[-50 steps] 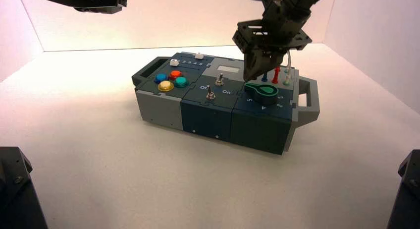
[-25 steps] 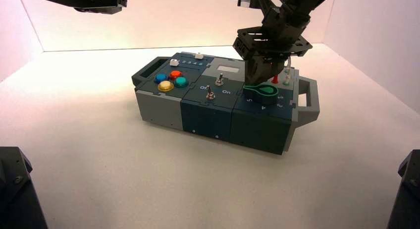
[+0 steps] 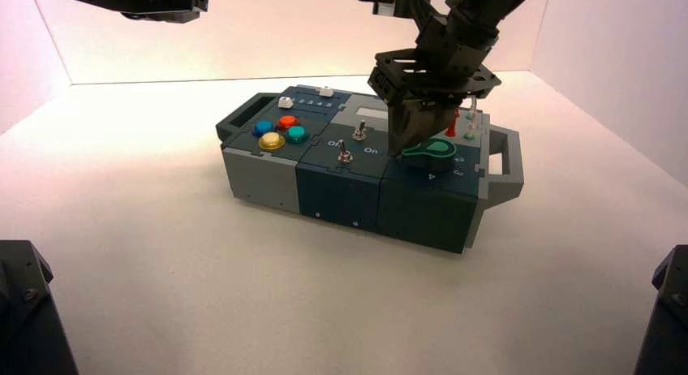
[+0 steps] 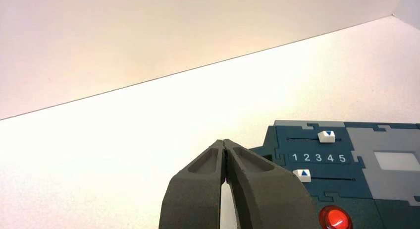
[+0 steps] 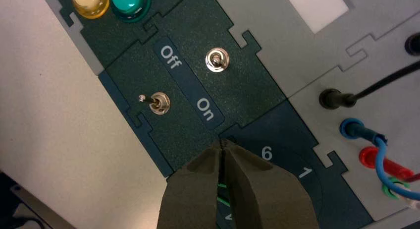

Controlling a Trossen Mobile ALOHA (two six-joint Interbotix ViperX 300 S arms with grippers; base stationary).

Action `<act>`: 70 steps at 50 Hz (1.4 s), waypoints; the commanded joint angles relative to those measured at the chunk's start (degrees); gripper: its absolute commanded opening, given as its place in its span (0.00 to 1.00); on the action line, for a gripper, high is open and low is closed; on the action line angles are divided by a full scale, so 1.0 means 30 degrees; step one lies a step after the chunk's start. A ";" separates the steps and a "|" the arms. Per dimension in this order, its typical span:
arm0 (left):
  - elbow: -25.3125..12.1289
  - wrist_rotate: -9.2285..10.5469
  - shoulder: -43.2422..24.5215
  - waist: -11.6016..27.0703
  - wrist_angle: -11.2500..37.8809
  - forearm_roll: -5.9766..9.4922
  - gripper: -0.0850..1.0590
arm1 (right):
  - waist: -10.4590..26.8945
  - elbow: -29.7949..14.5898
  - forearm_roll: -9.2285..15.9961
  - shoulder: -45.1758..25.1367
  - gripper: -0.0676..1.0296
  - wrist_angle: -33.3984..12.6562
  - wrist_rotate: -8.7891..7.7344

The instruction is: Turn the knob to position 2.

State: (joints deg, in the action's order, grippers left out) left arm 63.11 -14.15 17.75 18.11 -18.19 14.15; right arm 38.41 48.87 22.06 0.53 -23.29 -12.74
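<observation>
1. Hovering low at the knob (image 3: 430, 153), the right gripper (image 3: 395, 154) has its tips just beside the dial's edge; whether they touch it I cannot tell.
2. Its jaws are closed together, with nothing visible between them.
3. The knob, dark with a green pointer top, sits on the box's (image 3: 341, 188) dark blue near-right panel; in the right wrist view the gripper mostly hides it, with "6" (image 5: 267, 153) and "1" (image 5: 305, 172) printed nearby.
4. The left gripper (image 4: 223, 141) is parked beyond the box's left side, jaws closed and empty.
5. On the far-left panel, one white slider (image 4: 301, 175) is by "1", the other (image 4: 326, 136) near "4".
</observation>
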 commanded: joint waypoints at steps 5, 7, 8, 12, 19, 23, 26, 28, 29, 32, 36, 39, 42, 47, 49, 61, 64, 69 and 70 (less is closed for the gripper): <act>-0.0322 0.0000 0.0117 -0.0029 -0.0205 0.0000 0.05 | 0.0088 0.0205 0.0176 0.0732 0.04 0.0059 0.0029; -0.0322 0.0029 0.0117 -0.0029 -0.0205 0.0000 0.05 | 0.0088 0.0322 0.0176 0.0850 0.04 0.0029 0.0029; -0.0322 0.0029 0.0146 -0.0029 -0.0205 0.0000 0.05 | 0.0088 0.0352 0.0176 0.0879 0.04 0.0059 0.0029; -0.0322 0.0000 0.0117 -0.0029 -0.0176 0.0029 0.05 | 0.0088 0.0557 0.0205 0.1113 0.04 0.0029 0.0029; -0.0322 0.0000 0.0117 -0.0029 -0.0205 0.0000 0.05 | 0.0088 0.0850 0.0293 0.1553 0.04 0.0029 0.0059; -0.0293 0.0029 0.0146 -0.0029 -0.0205 0.0000 0.05 | 0.0088 0.0996 0.0322 0.1787 0.04 0.0029 0.0059; -0.0293 0.0029 0.0146 -0.0029 -0.0205 0.0000 0.05 | 0.0088 0.1143 0.0322 0.1963 0.04 0.0000 0.0059; -0.0322 0.0000 0.0146 -0.0029 -0.0205 0.0000 0.05 | 0.0088 0.1230 0.0322 0.2051 0.04 0.0000 0.0059; -0.0322 0.0029 0.0117 -0.0029 -0.0205 0.0000 0.05 | 0.0088 0.1289 0.0322 0.2109 0.04 0.0029 0.0059; -0.0322 0.0029 0.0146 -0.0029 -0.0205 0.0000 0.05 | 0.0088 0.1377 0.0322 0.2256 0.04 0.0029 0.0059; -0.0293 0.0029 0.0146 -0.0029 -0.0205 0.0000 0.05 | 0.0088 0.1641 0.0352 0.2666 0.04 0.0029 0.0088; -0.0293 0.0029 0.0146 -0.0029 -0.0205 0.0000 0.05 | 0.0088 0.1758 0.0352 0.2842 0.04 0.0029 0.0088; -0.0322 0.0000 0.0146 -0.0029 -0.0205 0.0000 0.05 | 0.0088 0.1875 0.0410 0.3047 0.04 -0.0029 0.0146; -0.0322 0.0029 0.0117 -0.0029 -0.0205 0.0000 0.05 | 0.0088 0.1963 0.0498 0.3193 0.04 -0.0234 0.0205; -0.0322 0.0029 0.0117 -0.0029 -0.0205 0.0000 0.05 | 0.0088 0.1963 0.0527 0.3193 0.04 -0.0264 0.0234; -0.0322 0.0029 0.0117 -0.0029 -0.0205 0.0000 0.05 | 0.0205 0.2080 0.0762 0.3193 0.04 -0.0322 0.0234; -0.0322 0.0029 0.0117 -0.0029 -0.0205 0.0029 0.05 | 0.0264 0.2080 0.0762 0.3193 0.04 -0.0439 0.0205; -0.0322 0.0029 0.0117 -0.0029 -0.0205 0.0000 0.05 | 0.0293 0.2139 0.0791 0.3223 0.04 -0.0674 0.0205; -0.0322 0.0000 0.0117 -0.0029 -0.0205 0.0000 0.05 | 0.0293 0.2168 0.0791 0.3252 0.04 -0.0674 0.0234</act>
State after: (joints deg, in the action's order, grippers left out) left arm 63.19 -14.15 17.75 18.11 -18.19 14.24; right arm 38.94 55.63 24.17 8.96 -25.14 -12.13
